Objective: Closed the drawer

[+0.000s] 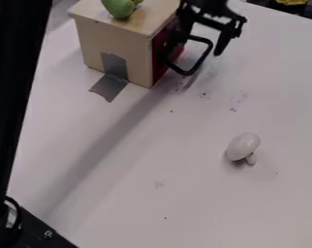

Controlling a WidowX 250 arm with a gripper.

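And here's the hand [195, 49] at the top of the frame, fingers spread apart beside the wooden box [117, 41], right by the drawer's red front [160, 51] on the box's right side. Green fruit [118, 7] sits up on top, and there's a pale mushroom [243, 146] lying on the table [139, 160], right of centre!

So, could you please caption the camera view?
Black tool beside red-fronted wooden box; white mushroom lies on the table.
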